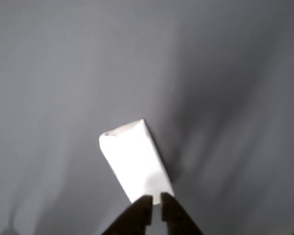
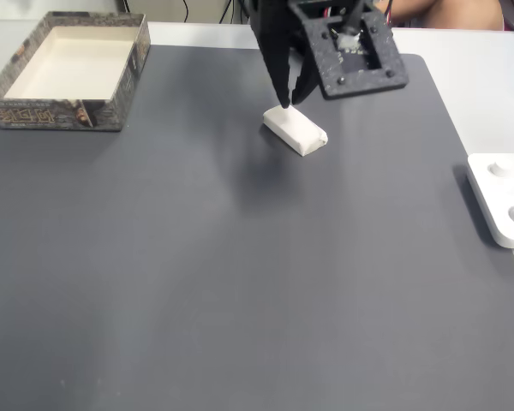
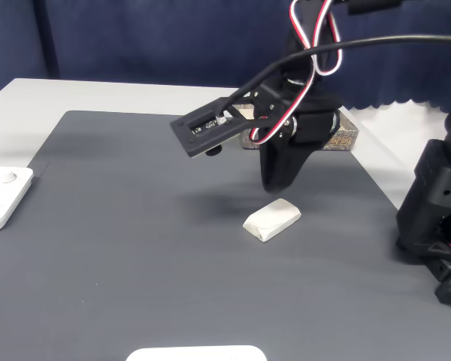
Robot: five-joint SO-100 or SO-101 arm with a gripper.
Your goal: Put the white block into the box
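The white block (image 1: 134,159) lies flat on the dark grey mat (image 2: 240,274), slanted, in the other view and in both fixed views (image 2: 296,133) (image 3: 272,219). My gripper (image 1: 156,203) hangs just over the block's near end, its two dark fingers almost together with nothing between them. In a fixed view the gripper (image 2: 288,101) points down at the block's upper-left end; seen from the side, the gripper (image 3: 273,184) stands slightly above the block. The box (image 2: 51,114), open and cream inside, sits at the mat's far left corner, well apart from the block. Part of the box (image 3: 346,139) peeks out behind the arm.
A flat white device (image 2: 501,201) lies off the mat's right edge and shows at the left of the other fixed view (image 3: 0,197). Another white object (image 3: 195,353) sits at the bottom edge. A black arm base (image 3: 436,218) stands at the right.
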